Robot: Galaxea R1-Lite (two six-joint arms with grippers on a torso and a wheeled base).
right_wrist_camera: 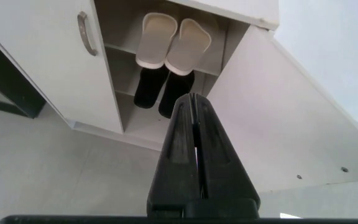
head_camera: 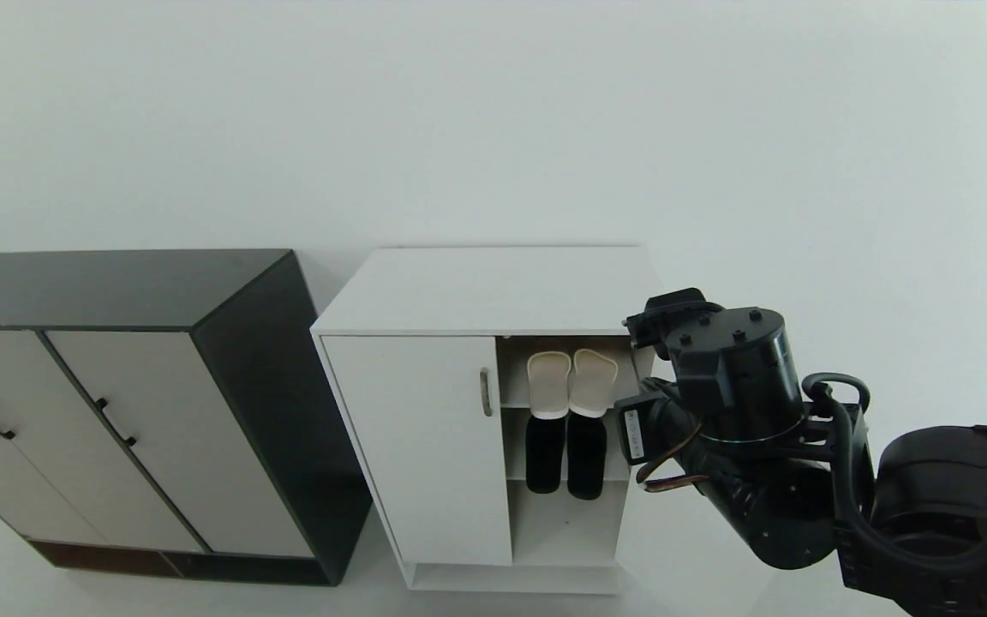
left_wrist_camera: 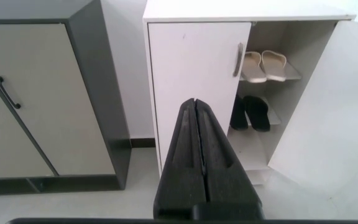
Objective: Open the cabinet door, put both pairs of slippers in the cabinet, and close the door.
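White cabinet: a smooth, boxy matt-white laminate cabinet (head_camera: 485, 291) with a flat top, standing on the floor against a plain pale wall.
Closed door: the left-hand flat white panel door (head_camera: 416, 446) is shut and carries a short, curved brushed-metal handle (head_camera: 486, 392) near its inner edge.
Open door: the right-hand white panel door (right_wrist_camera: 291, 124) is swung wide open, and its plain inner face shows small screw heads along one edge.
Cream slippers: a pair of pale, rounded, foam-like slippers (head_camera: 552, 383) lies side by side and touching on the upper shelf.
Black slippers: a pair of matt black slippers (head_camera: 586, 454) sits on the shelf directly below the cream pair.
Left end effector: the black, wedge-shaped left end effector (left_wrist_camera: 195, 104) has its textured fingers pressed together on nothing, and hangs in front of the closed door, apart from it.
Right end effector: the black right end effector (right_wrist_camera: 193, 99) is likewise closed and empty, in front of the open compartment, beside the open door.
Dark cabinet: a glossy charcoal cabinet (head_camera: 271, 386) with three beige doors and thin black bar handles (head_camera: 115, 422) stands just left of the white one.
Floor: pale, smooth, faintly reflective (right_wrist_camera: 42, 168).
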